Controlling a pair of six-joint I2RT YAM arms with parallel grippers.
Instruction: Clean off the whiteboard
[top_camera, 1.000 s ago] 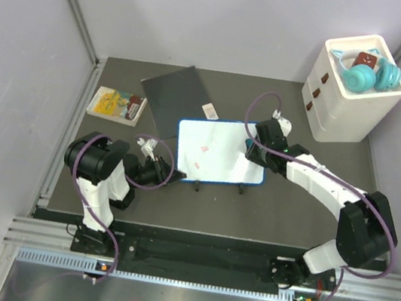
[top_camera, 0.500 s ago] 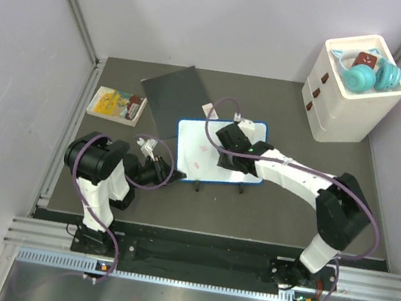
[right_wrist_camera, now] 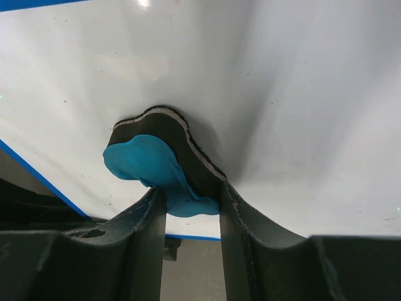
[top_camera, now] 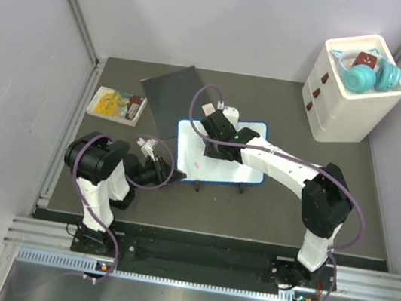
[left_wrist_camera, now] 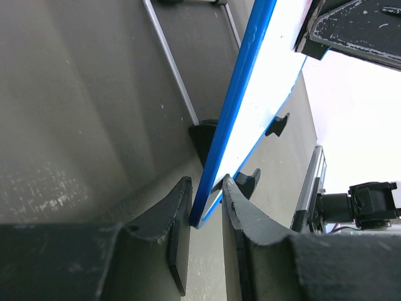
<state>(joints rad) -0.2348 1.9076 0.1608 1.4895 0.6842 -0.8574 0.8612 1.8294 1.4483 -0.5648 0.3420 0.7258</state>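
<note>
Even bright light, glare on whiteboard (right_wrist_camera: 282, 94)

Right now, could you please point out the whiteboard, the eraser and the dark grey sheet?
whiteboard (top_camera: 224, 171): top external view, on its bare white face near the front edge.
eraser (right_wrist_camera: 139, 164): right wrist view, on its blue body.
dark grey sheet (top_camera: 172, 96): top external view, on its middle.

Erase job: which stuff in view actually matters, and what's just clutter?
In use: whiteboard, its edge clamped by the left gripper; eraser, held in the right gripper against the board.
Lying about: dark grey sheet; yellow packet; white drawer unit; teal headphones on top of it.
</note>
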